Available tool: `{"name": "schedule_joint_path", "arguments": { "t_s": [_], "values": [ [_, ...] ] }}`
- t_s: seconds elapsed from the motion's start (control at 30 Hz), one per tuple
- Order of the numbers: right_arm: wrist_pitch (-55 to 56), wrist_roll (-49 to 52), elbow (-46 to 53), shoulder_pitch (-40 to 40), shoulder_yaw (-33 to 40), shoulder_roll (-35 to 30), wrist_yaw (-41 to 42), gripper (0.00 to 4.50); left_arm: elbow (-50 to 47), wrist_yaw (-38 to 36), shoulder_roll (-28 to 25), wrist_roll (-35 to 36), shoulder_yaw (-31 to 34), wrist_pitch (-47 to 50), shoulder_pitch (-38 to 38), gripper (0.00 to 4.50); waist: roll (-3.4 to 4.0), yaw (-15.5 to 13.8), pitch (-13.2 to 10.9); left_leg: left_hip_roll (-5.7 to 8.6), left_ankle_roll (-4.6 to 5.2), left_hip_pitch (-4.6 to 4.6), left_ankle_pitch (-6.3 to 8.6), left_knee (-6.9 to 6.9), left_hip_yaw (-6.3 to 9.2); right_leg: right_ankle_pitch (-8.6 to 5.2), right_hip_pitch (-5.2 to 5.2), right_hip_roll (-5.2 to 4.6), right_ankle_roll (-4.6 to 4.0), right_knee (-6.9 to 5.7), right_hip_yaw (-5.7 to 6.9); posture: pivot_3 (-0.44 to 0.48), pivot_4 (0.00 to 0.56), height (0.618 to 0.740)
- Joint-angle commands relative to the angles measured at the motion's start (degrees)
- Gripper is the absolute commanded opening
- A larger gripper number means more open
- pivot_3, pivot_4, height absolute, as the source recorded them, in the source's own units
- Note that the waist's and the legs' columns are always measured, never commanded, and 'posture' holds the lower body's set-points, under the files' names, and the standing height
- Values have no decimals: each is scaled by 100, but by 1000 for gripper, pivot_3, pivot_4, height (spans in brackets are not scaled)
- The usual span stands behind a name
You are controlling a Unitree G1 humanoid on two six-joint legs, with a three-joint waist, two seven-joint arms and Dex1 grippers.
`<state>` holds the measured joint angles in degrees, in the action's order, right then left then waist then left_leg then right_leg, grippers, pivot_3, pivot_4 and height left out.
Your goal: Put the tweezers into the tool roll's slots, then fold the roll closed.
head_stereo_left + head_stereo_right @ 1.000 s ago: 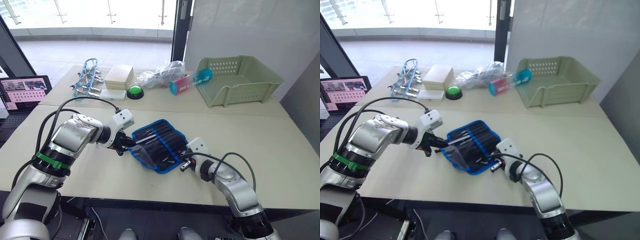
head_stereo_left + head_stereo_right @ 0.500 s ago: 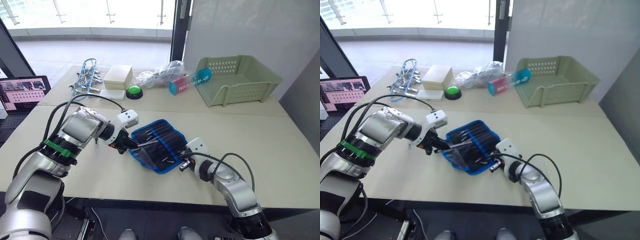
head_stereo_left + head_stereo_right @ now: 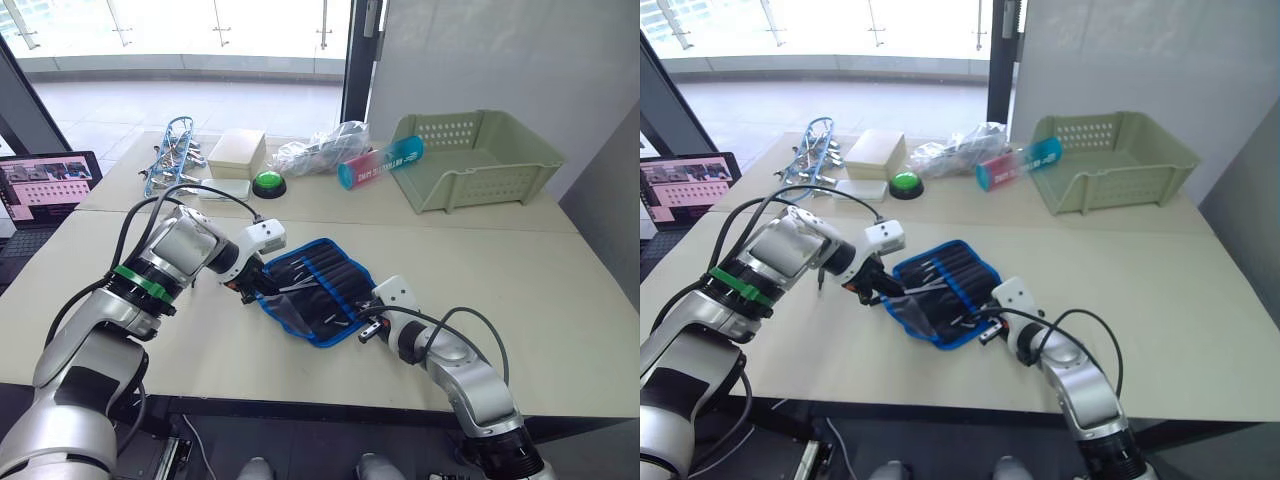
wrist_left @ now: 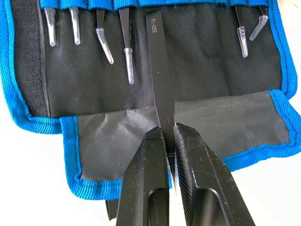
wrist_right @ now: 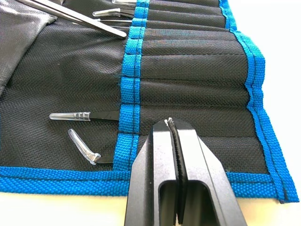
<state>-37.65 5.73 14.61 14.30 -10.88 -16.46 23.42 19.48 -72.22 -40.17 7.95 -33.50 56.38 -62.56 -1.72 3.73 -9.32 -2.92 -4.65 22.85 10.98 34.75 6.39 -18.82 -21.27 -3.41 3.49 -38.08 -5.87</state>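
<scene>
The tool roll (image 3: 333, 272) lies open at the middle of the table, black with blue edging. My left gripper (image 3: 262, 289) is at its left end, shut on one black pair of tweezers (image 4: 160, 89) whose blunt end reaches the blue band of the slots (image 5: 188, 70). Several other tweezers (image 4: 102, 39) sit in slots, clear-capped tips sticking out. My right gripper (image 3: 364, 324) is shut with nothing between its fingers, resting on the roll's near right edge (image 5: 254, 181). A grey flap (image 4: 117, 141) lies open under the left fingers.
Along the table's far side stand a green basket (image 3: 478, 160), a pink-teal tube (image 3: 380, 163), a plastic bag (image 3: 320, 150), a green button (image 3: 270, 184), a white box (image 3: 238, 152) and a blue-framed tool bundle (image 3: 172, 155). A laptop (image 3: 45, 185) sits at far left.
My left gripper has barely moved and is still at the roll's left end with the held tweezers. The right gripper has stayed at the roll's near edge.
</scene>
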Motion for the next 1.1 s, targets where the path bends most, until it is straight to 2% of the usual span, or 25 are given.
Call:
{"name": "schedule_joint_path", "arguments": {
  "t_s": [0.03, 0.23, 0.33, 0.6, 0.73, 1.1],
  "values": [
    [-222, -39, -201, -219, -119, -10, -20, 0, 105, -30, 167, -163, 27, -141, -227, 71, 0, -5, 0, 0, 0, 1, 0, 0, 0, 0, 0, 0, 0, 0, 0, 0, 150, 740],
    [-230, -38, -197, -219, -131, 1, -42, 0, 674, 177, 644, -486, 70, -493, -405, 71, 0, -30, 0, 1, 0, 2, 0, 4, 0, 0, 0, 0, 0, 0, 0, 0, 150, 740],
    [-233, -44, -181, -222, -149, -1, -41, 0, 1042, 575, 1016, -656, 186, -696, -425, 71, 0, -31, 0, 1, 1, 3, 0, 5, 0, 0, 0, -1, 0, 0, 0, 0, 150, 740],
    [-310, -117, -79, -242, -317, -44, -27, 0, 946, 978, 1579, -553, 592, -750, -130, 71, 0, -21, -1, 1, 2, 5, 1, 7, 0, 0, 0, 0, 0, -1, 0, 0, 150, 740],
    [-396, -186, -40, -249, -414, -56, -17, 0, 1158, 1376, 1868, -609, 880, -1231, 51, 71, 0, -28, 0, 1, 2, 5, 1, 9, 0, 0, 0, -1, 0, -1, 0, 0, 150, 740],
    [-562, -275, -35, -294, -453, -108, 19, 0, 1289, 1509, 1935, -732, 1090, -1579, 283, 71, 1, -30, 0, 3, 2, 2, 1, 11, 0, 1, 3, -2, 0, -2, 0, 0, 150, 740]
  ]
}}
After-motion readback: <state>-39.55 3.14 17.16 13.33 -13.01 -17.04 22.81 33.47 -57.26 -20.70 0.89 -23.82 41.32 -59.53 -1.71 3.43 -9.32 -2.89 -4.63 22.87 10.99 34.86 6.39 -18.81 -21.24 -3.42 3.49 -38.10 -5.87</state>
